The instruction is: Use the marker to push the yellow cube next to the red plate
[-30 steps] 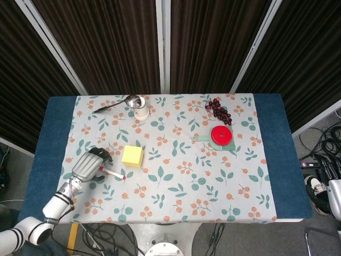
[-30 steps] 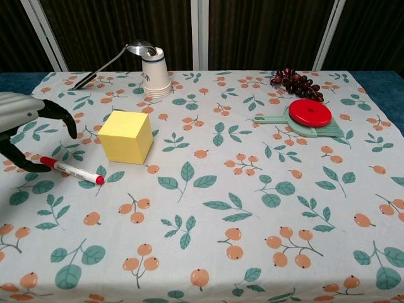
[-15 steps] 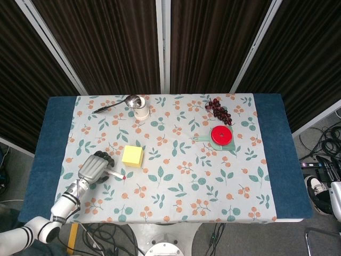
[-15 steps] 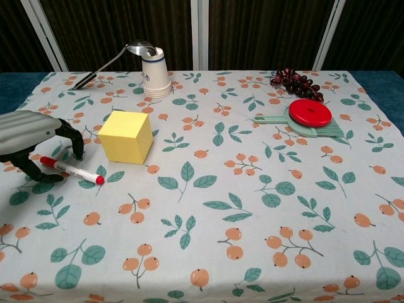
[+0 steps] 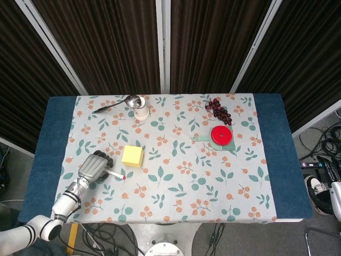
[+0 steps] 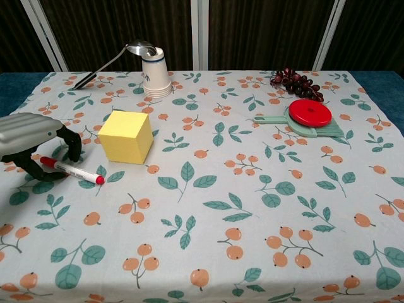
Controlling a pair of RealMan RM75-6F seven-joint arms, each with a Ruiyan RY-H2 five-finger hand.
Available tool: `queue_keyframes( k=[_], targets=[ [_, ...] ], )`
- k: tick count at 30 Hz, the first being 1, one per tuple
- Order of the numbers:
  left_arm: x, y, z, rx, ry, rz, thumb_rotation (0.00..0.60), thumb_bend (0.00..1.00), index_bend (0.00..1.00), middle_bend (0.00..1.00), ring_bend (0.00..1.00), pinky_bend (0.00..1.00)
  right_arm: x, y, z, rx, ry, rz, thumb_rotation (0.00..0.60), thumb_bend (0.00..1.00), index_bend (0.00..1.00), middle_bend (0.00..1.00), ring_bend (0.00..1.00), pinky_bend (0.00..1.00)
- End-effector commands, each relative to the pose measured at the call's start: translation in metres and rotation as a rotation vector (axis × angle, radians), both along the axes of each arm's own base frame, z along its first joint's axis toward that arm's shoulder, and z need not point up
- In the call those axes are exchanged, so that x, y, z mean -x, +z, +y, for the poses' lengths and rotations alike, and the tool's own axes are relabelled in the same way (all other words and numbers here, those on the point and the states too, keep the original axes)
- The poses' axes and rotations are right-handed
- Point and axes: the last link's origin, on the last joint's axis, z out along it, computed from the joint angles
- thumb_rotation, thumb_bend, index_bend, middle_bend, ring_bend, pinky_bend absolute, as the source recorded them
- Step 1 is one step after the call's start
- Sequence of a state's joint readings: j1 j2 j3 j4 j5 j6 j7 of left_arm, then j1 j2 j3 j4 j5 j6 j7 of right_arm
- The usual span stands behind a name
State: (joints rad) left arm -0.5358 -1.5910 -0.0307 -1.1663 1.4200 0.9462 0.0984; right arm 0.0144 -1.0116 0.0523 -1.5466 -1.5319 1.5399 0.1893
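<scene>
my left hand [image 6: 35, 140] arches over the near end of the marker [image 6: 72, 170], fingers curled down around it on the cloth; i cannot tell if they grip it. the marker's red tip lies just short of the yellow cube [image 6: 126, 136]. the red plate [image 6: 310, 112] sits well apart, far right.

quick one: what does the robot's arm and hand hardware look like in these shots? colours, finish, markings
The left hand has a smooth silver-grey shell over its back and black fingers. In the head view the left arm is glossy white rounded segments with dark bands at the joints and a silver wrist section. Thin dark cables run along the wrist; no markings can be made out. Of the right arm only a white part shows at the frame's edge.
</scene>
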Motion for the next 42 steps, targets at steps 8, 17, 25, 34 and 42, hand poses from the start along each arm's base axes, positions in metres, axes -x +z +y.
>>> queue_keyframes(
  k=[8,17,25,34,42],
  targets=[
    [0.002,-0.002,0.000,-0.002,0.006,-0.008,0.600,0.36,0.56,0.56,0.32,0.24,0.001,0.000,0.001,0.002,-0.004,0.001,0.600,0.26,0.00,0.12,0.00,0.05],
    [0.004,-0.004,0.000,-0.006,0.006,-0.015,0.600,0.36,0.58,0.57,0.35,0.24,0.000,0.001,0.001,0.002,-0.004,0.002,0.600,0.26,0.00,0.12,0.00,0.05],
    [0.007,-0.002,0.001,-0.042,-0.001,-0.052,0.600,0.42,0.65,0.66,0.42,0.25,-0.001,0.002,0.002,0.004,-0.004,0.004,0.600,0.26,0.00,0.12,0.00,0.05],
    [0.019,0.010,-0.005,-0.071,-0.010,-0.125,0.600,0.47,0.68,0.70,0.48,0.29,-0.002,0.002,0.003,0.007,0.001,0.003,0.600,0.26,0.00,0.12,0.00,0.05],
    [0.040,0.039,-0.005,-0.158,-0.011,-0.251,0.600,0.48,0.68,0.70,0.49,0.31,-0.003,0.005,0.006,0.017,0.003,0.007,0.600,0.26,0.00,0.12,0.00,0.05]
  ],
)
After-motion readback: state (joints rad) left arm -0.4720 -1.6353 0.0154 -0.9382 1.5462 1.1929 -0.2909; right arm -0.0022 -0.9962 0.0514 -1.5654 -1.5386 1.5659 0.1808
